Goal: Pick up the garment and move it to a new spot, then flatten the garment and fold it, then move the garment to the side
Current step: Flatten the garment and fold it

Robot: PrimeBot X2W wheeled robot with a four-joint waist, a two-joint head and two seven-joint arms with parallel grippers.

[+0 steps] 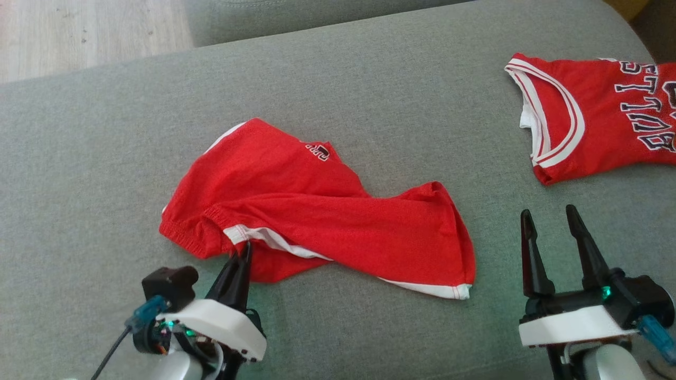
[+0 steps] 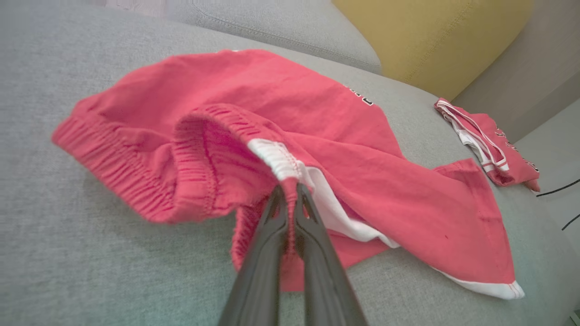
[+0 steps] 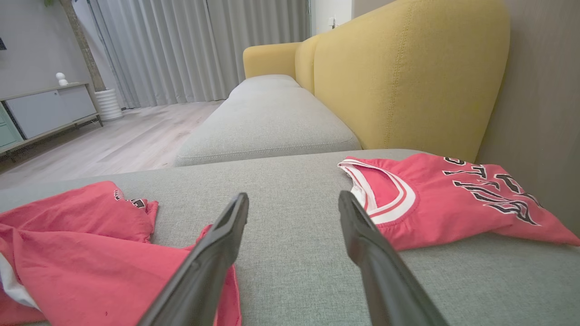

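Observation:
The garment (image 1: 322,221) is a pair of red shorts with white side stripes, lying crumpled in the middle of the grey sofa seat (image 1: 369,95). My left gripper (image 1: 245,252) is shut on the garment's waistband at the white stripe; in the left wrist view the garment (image 2: 362,163) has its waistband pinched between the fingertips of my left gripper (image 2: 290,189). My right gripper (image 1: 550,217) stands open over bare cushion, right of the garment's hem. In the right wrist view, the right gripper (image 3: 293,203) has nothing between its fingers, and the garment (image 3: 90,244) lies at lower left.
A red jersey (image 1: 597,113) with white trim and black lettering lies flat at the far right of the seat; it also appears as the jersey (image 3: 453,199) by the yellow sofa back (image 3: 408,72). Wooden floor (image 1: 79,31) lies beyond the seat's far left edge.

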